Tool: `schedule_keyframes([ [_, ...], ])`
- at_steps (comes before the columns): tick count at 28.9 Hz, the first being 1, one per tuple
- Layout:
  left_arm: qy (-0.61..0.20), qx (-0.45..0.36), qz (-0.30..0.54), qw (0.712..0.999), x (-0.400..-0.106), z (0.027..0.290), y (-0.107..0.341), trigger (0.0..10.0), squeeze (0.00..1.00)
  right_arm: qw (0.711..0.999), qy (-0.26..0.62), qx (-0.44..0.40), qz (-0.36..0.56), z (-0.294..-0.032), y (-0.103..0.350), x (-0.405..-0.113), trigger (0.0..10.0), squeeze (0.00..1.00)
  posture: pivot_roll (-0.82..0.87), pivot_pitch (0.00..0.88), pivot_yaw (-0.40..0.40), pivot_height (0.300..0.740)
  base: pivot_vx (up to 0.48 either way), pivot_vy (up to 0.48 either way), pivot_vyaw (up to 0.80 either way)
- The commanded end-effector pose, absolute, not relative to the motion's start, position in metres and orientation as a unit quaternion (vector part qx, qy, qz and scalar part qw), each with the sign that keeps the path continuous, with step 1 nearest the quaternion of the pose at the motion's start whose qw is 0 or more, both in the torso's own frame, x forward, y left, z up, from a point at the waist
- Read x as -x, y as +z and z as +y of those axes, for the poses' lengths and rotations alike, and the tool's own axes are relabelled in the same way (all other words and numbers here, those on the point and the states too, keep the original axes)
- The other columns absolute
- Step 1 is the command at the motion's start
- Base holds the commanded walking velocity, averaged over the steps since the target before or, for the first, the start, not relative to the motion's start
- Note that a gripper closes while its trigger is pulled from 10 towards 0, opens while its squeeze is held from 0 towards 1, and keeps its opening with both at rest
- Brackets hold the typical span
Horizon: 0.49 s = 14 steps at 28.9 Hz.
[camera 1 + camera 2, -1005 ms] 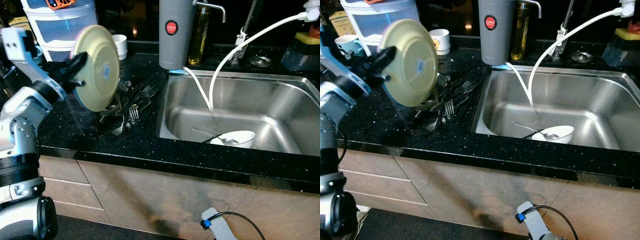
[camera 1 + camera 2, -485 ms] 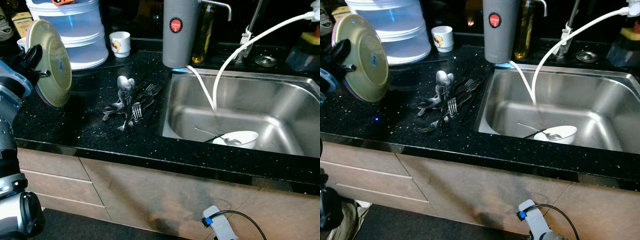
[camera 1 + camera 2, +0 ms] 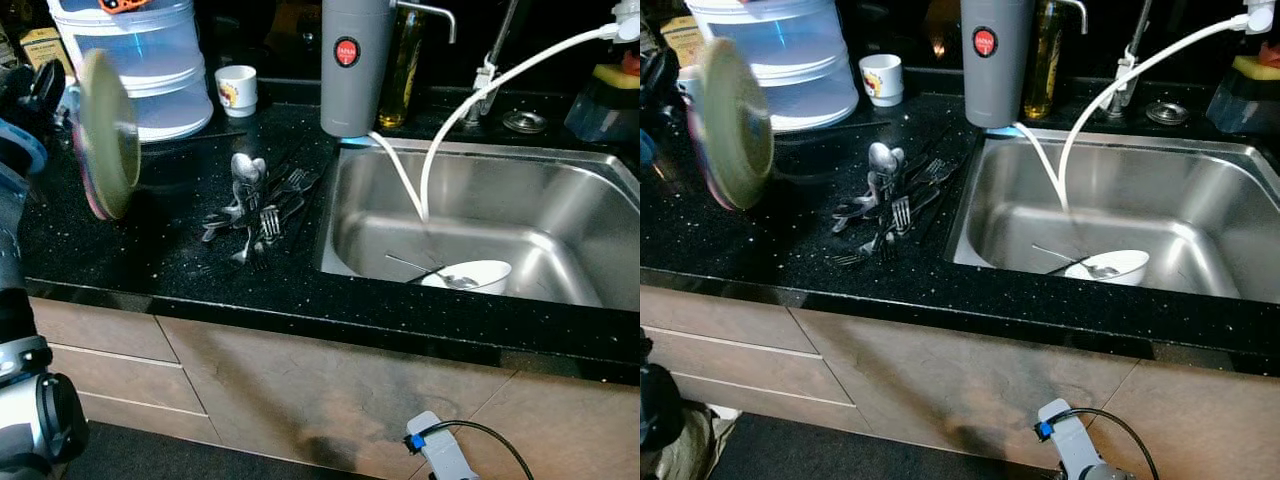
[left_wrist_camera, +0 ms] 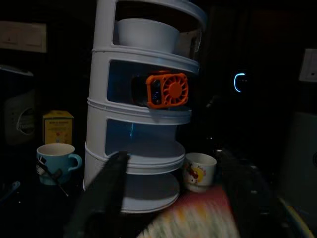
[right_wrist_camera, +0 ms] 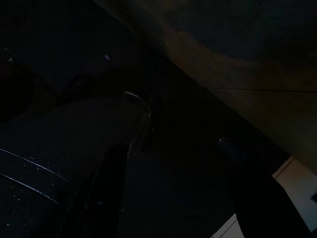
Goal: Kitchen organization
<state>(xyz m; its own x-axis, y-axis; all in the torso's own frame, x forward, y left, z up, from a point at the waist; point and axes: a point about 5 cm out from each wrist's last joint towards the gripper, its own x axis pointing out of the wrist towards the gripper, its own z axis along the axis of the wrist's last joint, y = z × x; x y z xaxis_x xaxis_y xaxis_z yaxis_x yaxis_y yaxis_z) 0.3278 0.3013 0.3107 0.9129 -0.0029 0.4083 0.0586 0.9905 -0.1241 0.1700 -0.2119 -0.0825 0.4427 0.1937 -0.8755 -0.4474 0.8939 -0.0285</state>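
One yellow-green plate (image 3: 105, 130) pinched on edge by left gripper (image 3: 45, 85), at 9 o'clock from cutlery pile (image 3: 255, 205). Risk: plate slipping onto black counter (image 3: 170, 260), tilted grip. Right gripper's fingers: cannot tell.

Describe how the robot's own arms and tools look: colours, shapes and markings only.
The left arm is silver-grey metal with a rounded black joint near the bottom and a light blue patch higher up. The left tool has two long, flat black fingers, blurred here. The right tool has the same two long dark fingers, seen very dimly. No markings can be made out.
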Motion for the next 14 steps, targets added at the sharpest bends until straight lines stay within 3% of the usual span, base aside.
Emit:
schedule_keyframes([
  [1, -0.012, 0.061, -0.199, 0.978, -0.3294, 0.3024, 0.3057, 10.0, 1.00, 0.839, 0.191, 0.130, 0.492, -0.2117, -0.0828, -0.1695, 10.0, 0.00, -0.01, 0.000, 0.005, 0.740, 0.000, 0.000, 0.00],
  [14, -0.005, 0.025, -0.195, 0.980, -0.3323, 0.2999, 0.3056, 10.0, 1.00, 0.839, 0.192, 0.132, 0.492, -0.2117, -0.0828, -0.1695, 10.0, 0.00, -0.01, 0.000, 0.005, 0.740, 0.000, 0.000, 0.00],
])
